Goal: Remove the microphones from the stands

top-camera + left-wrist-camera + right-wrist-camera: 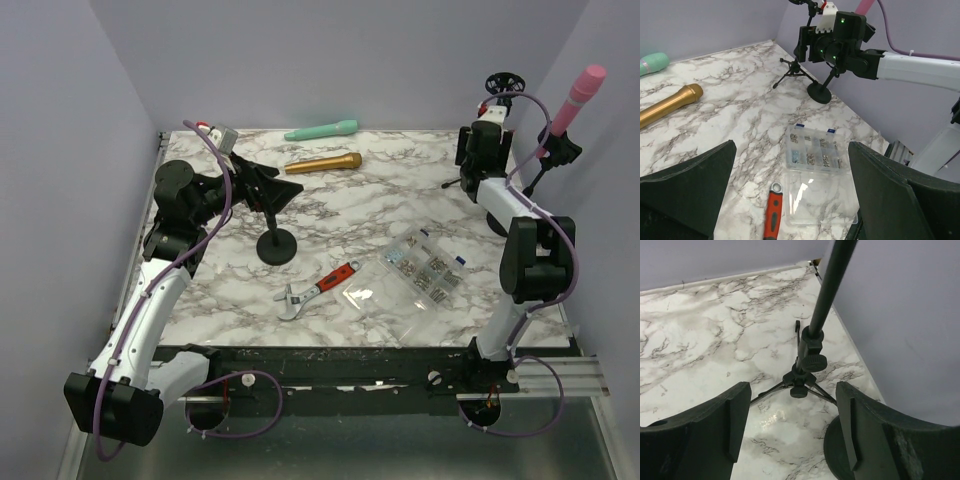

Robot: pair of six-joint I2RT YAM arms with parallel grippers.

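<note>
1. Wrench (pixel 320 290), red handle, lies closest, by the near edge of the counter (pixel 400 190), about mid-width. Clear parts box (pixel 423 268) sits just right of it.
2. Left jaws are spread wide with nothing between them. Their fingers (pixel 687 192) frame the box and wrench in the left wrist view. The top view puts them over an empty stand (pixel 277 244) left of the counter's centre; cannot tell if they touch its post.
3. Right jaws are also spread and empty. Their fingers (pixel 700 435) flank a tripod stand (pixel 801 377) at the far right corner, apart from it.
4. Pink microphone (pixel 577 97) is clipped in its clip stand (pixel 556 150) at the far right corner, along the right edge.
5. Its long axis is steeply tilted: head up and out toward the right wall, tail down in the clip.
6. Only the top view shows the microphone whole; the left wrist view catches just a pink sliver at its top edge.
7. Left wrist view shows the clip stand's round base (pixel 819 92) on the counter. The right arm hides it from above, and the right wrist view shows a slice of it.
8. Gold microphone (pixel 322 162) and green microphone (pixel 320 130) lie flat by the far edge.
</note>
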